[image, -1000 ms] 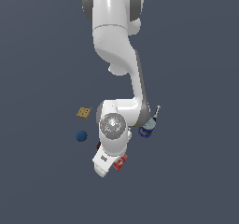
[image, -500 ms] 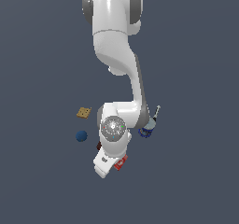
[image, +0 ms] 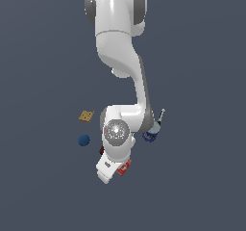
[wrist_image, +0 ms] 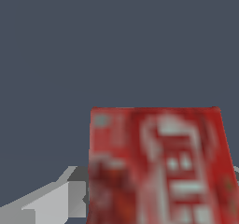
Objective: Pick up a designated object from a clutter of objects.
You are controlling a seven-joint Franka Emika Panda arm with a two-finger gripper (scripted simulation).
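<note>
Over the last second my tool [image: 116,171] has settled a little lower and nearer the red box [image: 124,167], which now peeks out only at the lower right edge of my white wrist, just below the middle of the exterior view. It showed slightly more of itself a moment ago; now my hand covers most of it. In the wrist view the red box [wrist_image: 158,167] fills the lower right of the frame, its white lettering blurred by closeness, with one grey finger [wrist_image: 51,202] showing at the lower left, beside the box's edge. I cannot tell from either view whether my tool is clenched on the box or only straddling it; the far finger is hidden.

The other things have not moved: the tan cracker [image: 86,116] and the blue ball [image: 84,140] sit left of my arm, the blue can [image: 151,135] and the thin marker [image: 160,118] to its right.

I judge the approach is finished and the grasp is the step in hand; the box lies on the worktop [image: 43,186], not lifted yet as far as I can see.
</note>
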